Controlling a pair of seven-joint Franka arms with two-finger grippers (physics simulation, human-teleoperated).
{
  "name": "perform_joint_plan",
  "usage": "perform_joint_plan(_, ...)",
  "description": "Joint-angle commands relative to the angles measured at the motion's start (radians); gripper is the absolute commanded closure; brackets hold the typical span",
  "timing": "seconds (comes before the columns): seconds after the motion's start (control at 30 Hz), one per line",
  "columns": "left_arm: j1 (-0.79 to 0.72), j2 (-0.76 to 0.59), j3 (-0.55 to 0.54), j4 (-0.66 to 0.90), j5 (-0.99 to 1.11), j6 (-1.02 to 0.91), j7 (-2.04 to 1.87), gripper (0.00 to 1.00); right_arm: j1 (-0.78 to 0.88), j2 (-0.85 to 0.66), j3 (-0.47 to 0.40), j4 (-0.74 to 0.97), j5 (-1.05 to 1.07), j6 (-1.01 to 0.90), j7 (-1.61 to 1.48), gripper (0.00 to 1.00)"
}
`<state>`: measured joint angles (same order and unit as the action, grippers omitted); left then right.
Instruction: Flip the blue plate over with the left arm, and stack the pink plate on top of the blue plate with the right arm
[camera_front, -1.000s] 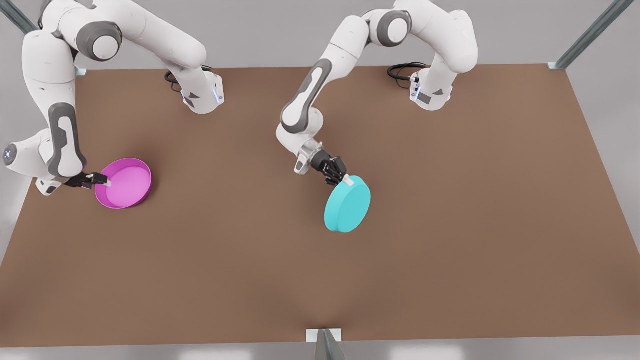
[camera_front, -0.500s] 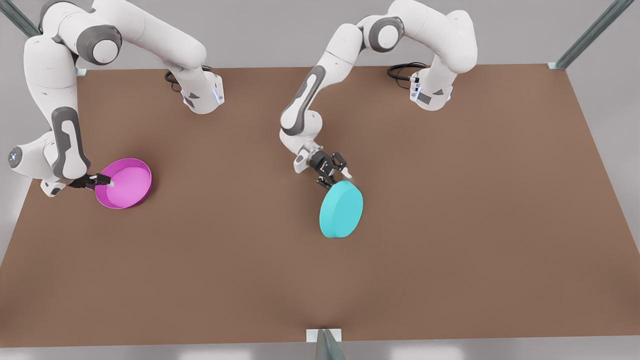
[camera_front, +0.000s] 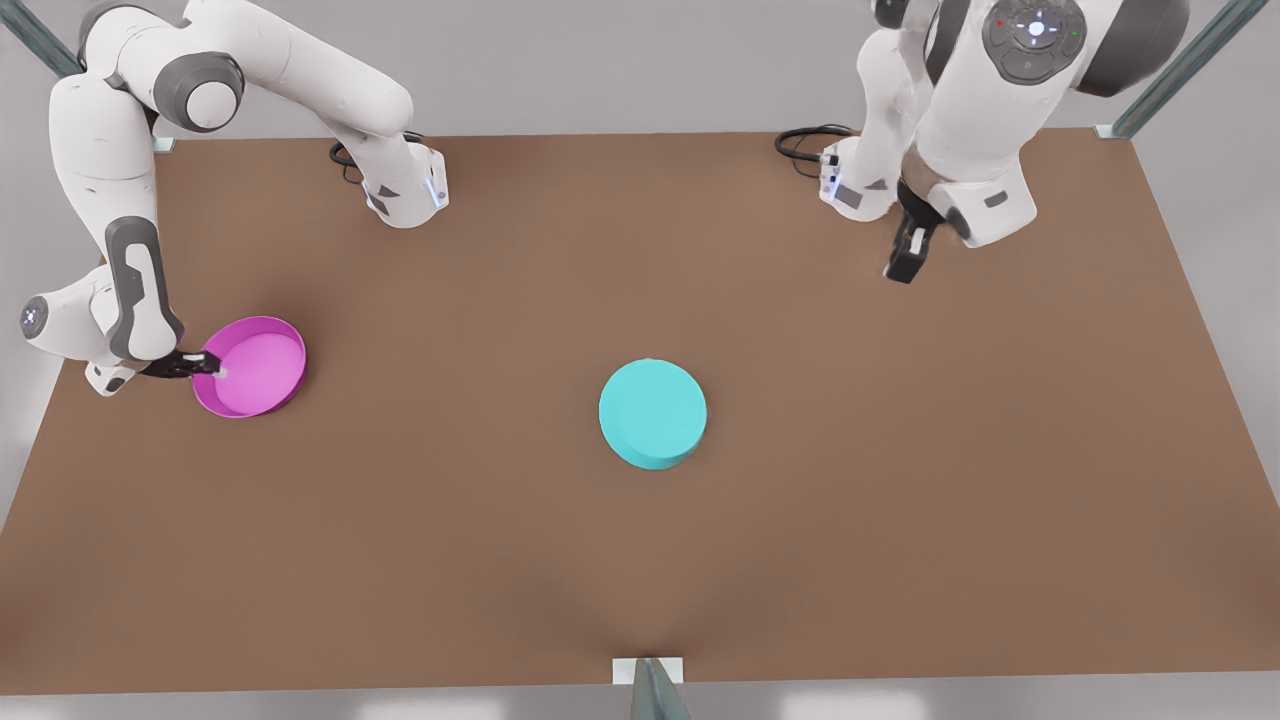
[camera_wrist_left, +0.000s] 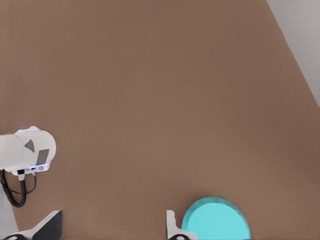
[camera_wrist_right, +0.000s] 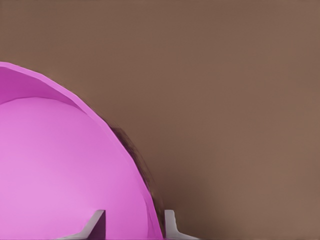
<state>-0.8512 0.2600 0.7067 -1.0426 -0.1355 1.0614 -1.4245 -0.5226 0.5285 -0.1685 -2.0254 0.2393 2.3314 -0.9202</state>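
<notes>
The blue plate (camera_front: 652, 413) lies alone at the table's middle with its flat base up; the left wrist view has it far off (camera_wrist_left: 216, 220). My left gripper (camera_front: 903, 265) hangs open and high near its arm's base at the front view's right, nothing between its fingers (camera_wrist_left: 172, 226). The pink plate (camera_front: 255, 365) sits rim up at the front view's left. My right gripper (camera_front: 212, 368) straddles the pink plate's rim (camera_wrist_right: 152, 200): the outer finger (camera_wrist_right: 170, 222) is against the wall, and the inner finger (camera_wrist_right: 97, 224) stands off it over the plate's inside.
Both arm bases (camera_front: 405, 195) (camera_front: 860, 185) stand at the table's far edge (camera_front: 620, 134) with black cables. A metal bracket (camera_front: 648, 672) sits at the middle of the near edge. Bare brown tabletop separates the two plates.
My left gripper let go of the tilted blue plate and pulled up and away to the front view's right. The plate dropped flat, base up. The pink plate shifted slightly right.
</notes>
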Motion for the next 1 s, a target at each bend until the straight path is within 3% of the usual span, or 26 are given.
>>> perform_joint_plan(0.0,0.257,-0.005,-0.143,-0.047,-0.082,-0.015,1.090,0.00,0.000,-0.001,0.001,0.002,0.000,-0.003,-0.013,0.52)
perform_joint_plan(0.03,0.521,0.041,-0.406,-0.048,-0.076,0.095,1.090,0.00,0.000,-0.001,0.000,0.004,0.000,-0.003,-0.013,0.58)
perform_joint_plan(0.07,0.642,0.058,-0.536,-0.100,-0.058,0.213,1.136,0.00,0.000,0.001,0.000,0.005,0.000,-0.003,-0.025,0.63)
perform_joint_plan(0.1,0.751,0.067,-0.732,-0.207,0.104,0.301,1.375,0.00,0.000,0.004,0.001,0.007,0.000,-0.004,-0.029,0.64)
perform_joint_plan(0.13,0.833,0.010,-0.859,-0.397,0.203,0.504,1.414,0.00,0.001,0.005,0.004,0.007,0.000,-0.004,-0.029,0.67)
perform_joint_plan(0.17,0.854,-0.061,-0.860,-0.510,0.191,0.652,1.366,0.00,0.001,0.007,0.012,0.007,0.000,-0.006,-0.029,0.70)
perform_joint_plan(0.23,0.862,-0.002,-0.854,-0.356,0.182,0.454,1.307,0.00,-0.005,0.008,0.035,0.007,0.031,-0.014,-0.039,0.77)
perform_joint_plan(0.3,0.859,-0.027,-0.854,-0.364,0.180,0.454,1.253,0.00,-0.010,0.005,0.040,0.014,0.089,-0.018,-0.104,0.79)
perform_joint_plan(0.5,0.845,-0.061,-0.825,-0.375,0.160,0.453,1.150,0.00,-0.031,-0.064,0.057,0.097,0.245,-0.265,-0.175,0.79)
perform_joint_plan(0.63,0.845,-0.073,-0.808,-0.360,0.119,0.396,1.305,0.00,-0.005,-0.059,0.248,0.155,0.330,-0.265,-0.095,0.79)
perform_joint_plan(0.83,0.851,-0.058,-0.808,-0.329,0.126,0.367,1.302,0.00,0.371,-0.045,0.259,0.274,0.336,-0.274,0.339,0.79)
perform_joint_plan(0.97,0.850,-0.061,-0.808,-0.329,0.128,0.348,1.303,0.00,0.588,-0.001,0.258,0.353,0.374,-0.181,0.619,0.79)
